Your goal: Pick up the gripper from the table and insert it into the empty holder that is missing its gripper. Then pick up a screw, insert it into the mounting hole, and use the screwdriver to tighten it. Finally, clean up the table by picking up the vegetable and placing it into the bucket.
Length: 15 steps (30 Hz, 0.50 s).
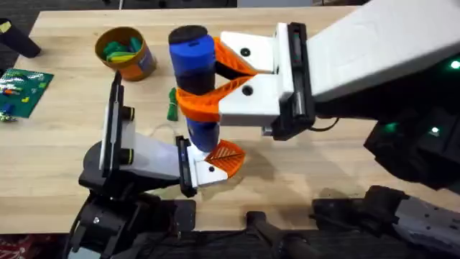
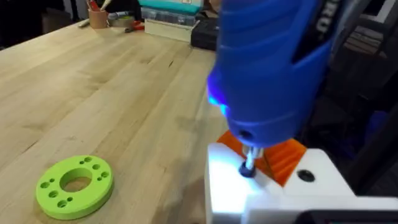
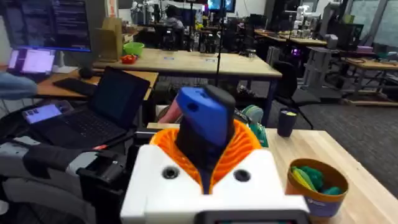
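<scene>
Now, my right claw (image 1: 215, 79): clamped on the screwdriver (image 1: 192, 61).
Screwdriver: upright, thick blue, black cap.
My left claw (image 1: 215, 162): can't tell.

From overhead you look down and forward across the table (image 1: 345, 165), arm bases at the near edge. Your left wrist camera sits low and very close to the screwdriver (image 2: 273, 68), facing along the tabletop toward the room. Your right wrist view looks level over the same screwdriver, also seen from above, toward the desks beyond.

Right pincer (image 3: 208, 163) clamps the screwdriver (image 3: 202, 124) beside bucket (image 3: 314, 186)
</scene>
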Motion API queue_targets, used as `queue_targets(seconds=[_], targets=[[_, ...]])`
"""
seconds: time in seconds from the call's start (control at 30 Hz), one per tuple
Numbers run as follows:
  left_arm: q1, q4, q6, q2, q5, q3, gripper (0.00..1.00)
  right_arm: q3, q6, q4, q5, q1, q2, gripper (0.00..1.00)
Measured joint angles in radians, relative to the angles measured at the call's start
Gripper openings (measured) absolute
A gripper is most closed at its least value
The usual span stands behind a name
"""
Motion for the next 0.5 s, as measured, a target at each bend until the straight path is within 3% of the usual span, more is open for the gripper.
queue_targets(seconds=[0.5], targets=[[0.000,0.000,0.000,0.000,0.001,0.000,0.007,0.000,-0.008,-0.018,-0.016,0.000,-0.003,0.046]])
